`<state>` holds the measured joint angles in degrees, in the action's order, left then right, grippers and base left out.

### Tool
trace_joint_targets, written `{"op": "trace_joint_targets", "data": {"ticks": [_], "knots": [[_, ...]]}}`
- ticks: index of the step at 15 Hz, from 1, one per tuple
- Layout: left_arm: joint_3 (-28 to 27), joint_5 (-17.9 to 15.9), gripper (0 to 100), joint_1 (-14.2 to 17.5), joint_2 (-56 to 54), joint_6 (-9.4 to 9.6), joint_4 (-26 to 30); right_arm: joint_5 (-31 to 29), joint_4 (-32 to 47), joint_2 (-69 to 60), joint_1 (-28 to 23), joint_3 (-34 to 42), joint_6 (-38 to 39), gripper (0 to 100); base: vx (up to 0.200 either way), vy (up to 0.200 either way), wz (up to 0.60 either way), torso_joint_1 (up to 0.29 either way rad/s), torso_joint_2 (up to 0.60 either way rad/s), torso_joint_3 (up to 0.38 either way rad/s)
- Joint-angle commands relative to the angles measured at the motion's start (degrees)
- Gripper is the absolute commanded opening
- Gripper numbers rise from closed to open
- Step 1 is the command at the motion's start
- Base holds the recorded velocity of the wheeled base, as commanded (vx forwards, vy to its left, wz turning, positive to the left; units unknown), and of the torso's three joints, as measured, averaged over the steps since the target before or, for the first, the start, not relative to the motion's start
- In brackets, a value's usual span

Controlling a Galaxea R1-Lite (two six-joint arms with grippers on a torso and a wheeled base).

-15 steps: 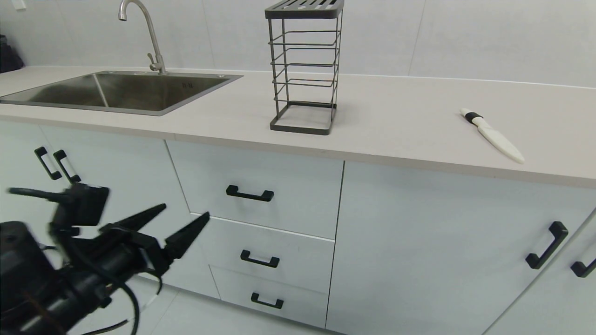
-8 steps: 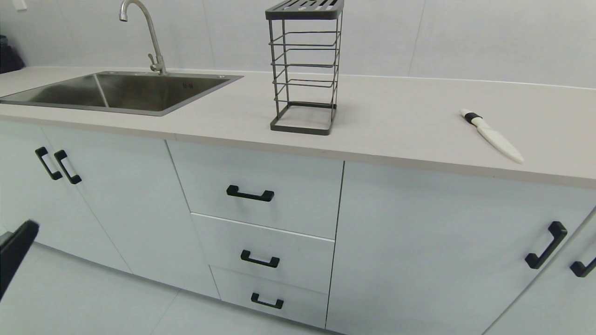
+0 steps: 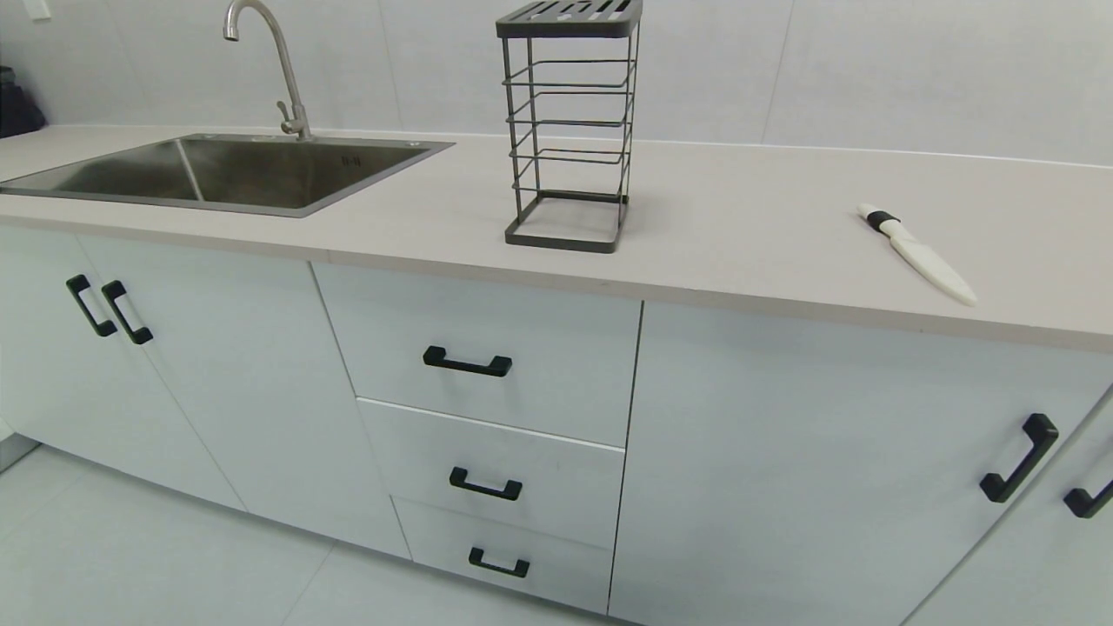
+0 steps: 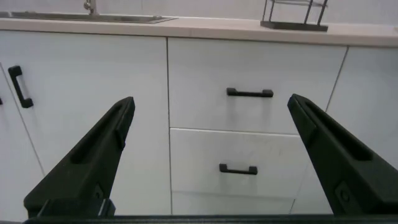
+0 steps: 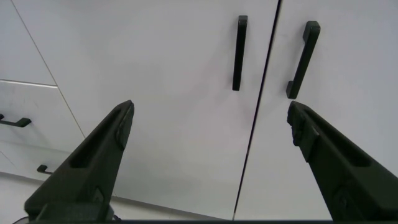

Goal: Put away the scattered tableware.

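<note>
A white knife (image 3: 918,253) with a black band on its handle lies flat on the countertop (image 3: 739,235) at the right. A black wire rack (image 3: 569,126) stands upright on the counter's middle, and its base (image 4: 294,25) appears in the left wrist view. My left gripper (image 4: 211,102) is open, low down in front of the drawers (image 4: 249,93), holding nothing. My right gripper (image 5: 210,107) is open too, facing white cabinet doors with two black vertical handles (image 5: 239,53), nothing between its fingers.
A steel sink (image 3: 222,169) with a curved tap (image 3: 269,61) is set into the counter at the left. Below are three drawers with black handles (image 3: 467,362), and cabinet doors on both sides. The floor in front is pale tile.
My left arm has dropped out of the head view, leaving at the lower left. The knife and rack have not moved.
</note>
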<state>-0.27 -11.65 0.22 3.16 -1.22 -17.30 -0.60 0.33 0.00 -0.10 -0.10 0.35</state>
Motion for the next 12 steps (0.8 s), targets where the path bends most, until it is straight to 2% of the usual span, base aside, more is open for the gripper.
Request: {"op": "trace_joint_targets", "data": {"ticks": [1,3,4,5,7,8,9,10,11,12], "knots": [[0.09,0.4,100,-0.04,-3.16,0.25,1.57,-0.02,0.02,0.09,0.01,0.01,0.09,100,0.0,0.0,0.0,0.0,0.0,0.0],[0.18,4.18,100,-0.04,-3.16,2.27,10.62,-0.02,0.02,0.09,0.01,0.01,0.09,100,0.0,0.0,0.0,0.0,0.0,0.0],[0.09,5.94,100,-0.04,-3.16,2.27,13.96,-0.02,0.02,0.09,0.01,0.01,0.09,100,0.0,0.0,0.0,0.0,0.0,0.0],[0.09,7.79,100,-0.04,-3.16,1.83,13.96,-0.02,0.02,0.09,0.01,0.01,0.09,100,0.0,0.0,0.0,0.0,0.0,0.0],[0.0,14.03,100,-0.04,-3.16,2.36,13.96,-0.11,0.02,0.09,0.01,0.01,0.09,100,0.0,0.0,0.0,0.0,0.0,0.0],[0.09,13.06,100,-0.04,-3.16,3.06,13.69,-0.11,0.02,0.09,-0.08,0.01,0.0,100,0.0,0.0,0.0,0.0,0.0,0.0],[0.09,10.25,100,-0.04,-3.16,3.68,13.78,-0.11,0.02,0.0,0.01,0.01,0.0,100,0.0,0.0,0.0,0.0,0.0,0.0],[0.09,9.11,100,-0.04,-3.16,2.89,13.87,-0.11,0.02,0.09,0.01,0.01,0.0,100,0.0,0.0,0.0,0.0,0.0,0.0],[0.09,8.4,100,-0.04,-3.16,3.68,13.69,-0.11,0.02,0.0,0.01,0.01,-0.09,100,0.0,0.0,0.0,0.0,0.0,0.0],[0.09,7.87,100,-0.04,-3.16,6.14,13.87,-0.11,0.02,0.09,0.01,0.01,-0.09,100,0.0,0.0,0.0,0.0,0.0,0.0]]}}
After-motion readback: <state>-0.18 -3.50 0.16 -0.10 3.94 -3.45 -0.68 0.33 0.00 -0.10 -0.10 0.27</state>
